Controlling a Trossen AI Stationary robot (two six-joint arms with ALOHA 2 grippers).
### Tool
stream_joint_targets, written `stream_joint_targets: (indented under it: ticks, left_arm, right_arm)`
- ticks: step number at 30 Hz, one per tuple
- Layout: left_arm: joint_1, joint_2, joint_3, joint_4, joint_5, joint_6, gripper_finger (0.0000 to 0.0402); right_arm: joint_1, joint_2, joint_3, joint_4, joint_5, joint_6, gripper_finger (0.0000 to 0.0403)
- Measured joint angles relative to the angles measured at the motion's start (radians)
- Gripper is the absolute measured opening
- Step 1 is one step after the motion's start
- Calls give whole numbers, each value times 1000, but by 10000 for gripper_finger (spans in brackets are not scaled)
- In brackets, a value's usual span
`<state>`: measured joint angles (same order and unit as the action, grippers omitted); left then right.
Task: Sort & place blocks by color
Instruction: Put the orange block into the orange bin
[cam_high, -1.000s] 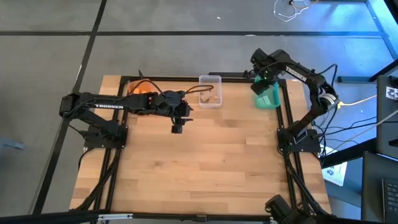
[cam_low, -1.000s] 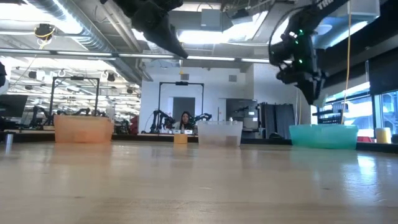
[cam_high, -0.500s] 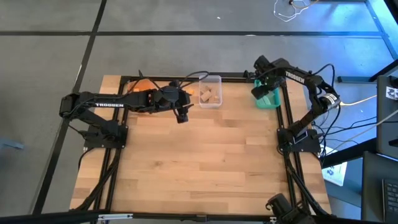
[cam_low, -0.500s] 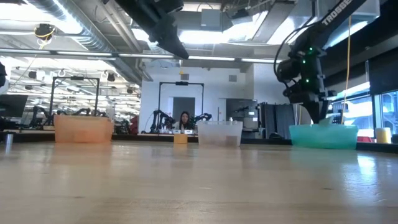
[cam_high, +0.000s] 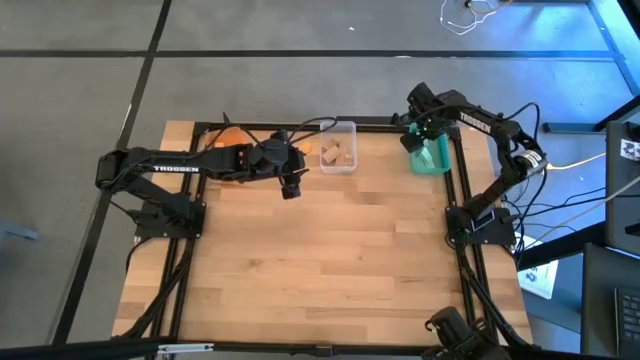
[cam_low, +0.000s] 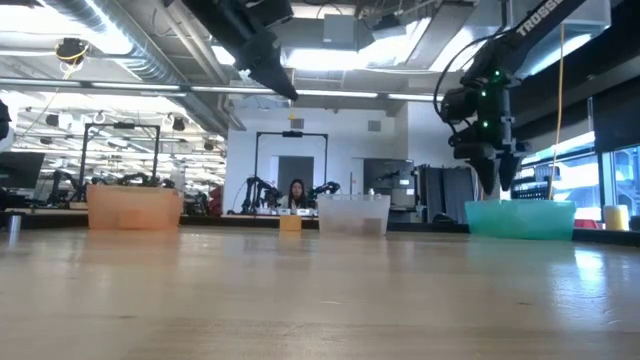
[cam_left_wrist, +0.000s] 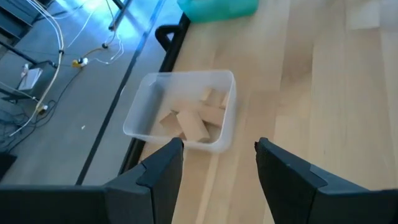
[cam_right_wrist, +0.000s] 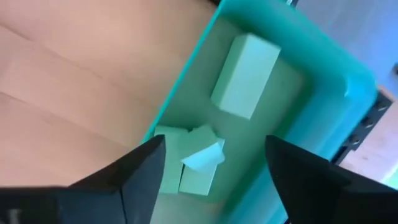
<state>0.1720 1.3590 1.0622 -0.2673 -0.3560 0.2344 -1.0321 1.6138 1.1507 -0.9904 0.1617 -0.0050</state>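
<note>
My right gripper (cam_right_wrist: 214, 171) hangs open above the teal bin (cam_high: 433, 157), touching nothing. Several teal-green blocks (cam_right_wrist: 244, 74) lie on that bin's floor below its fingers. My left gripper (cam_left_wrist: 217, 165) is open and holds nothing; it hovers over the table just near of the clear bin (cam_left_wrist: 186, 115), which holds several plain wood blocks (cam_left_wrist: 189, 121). One orange block (cam_high: 304, 148) rests on the table between the clear bin and the orange bin (cam_high: 228, 140), which my left arm partly covers.
The three bins stand in a row along the table's far edge: orange (cam_low: 133, 208), clear (cam_low: 353, 212), teal (cam_low: 520, 217). A black frame rail (cam_high: 460, 190) runs around the table. Bare wood (cam_high: 330, 260) fills the middle and near part.
My right gripper has dropped toward the teal bin. My left gripper has gone toward the far edge, nearer the clear bin, staying high over the table.
</note>
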Motion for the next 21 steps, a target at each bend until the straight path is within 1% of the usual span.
stream_joint_targets:
  ticks: [3, 5, 8, 10, 12, 15, 21]
  left_arm:
    - [14, 0, 0, -30, -15, 0, 191]
    - [37, 8, 0, -39, -33, -33, 191]
    - [98, 36, 0, -38, -33, -134, 191]
    - [151, 66, 0, -30, -14, -214, 191]
    - [211, 103, 0, -18, 22, -272, 191]
    - [293, 164, 0, 50, 100, -309, 191]
    - [427, 311, 0, 211, 325, -311, 191]
  right_arm:
    - [1, -12, 31, -14, 0, 5, 278]
    - [9, -33, 59, -23, -7, 5, 279]
    - [34, -79, 92, -32, -43, 4, 280]
    - [54, -117, 112, -33, -78, 1, 281]
    - [76, -157, 131, -30, -108, 1, 281]
    - [113, -216, 146, -15, -139, -4, 281]
    - [182, -318, 147, -1, -140, -7, 281]
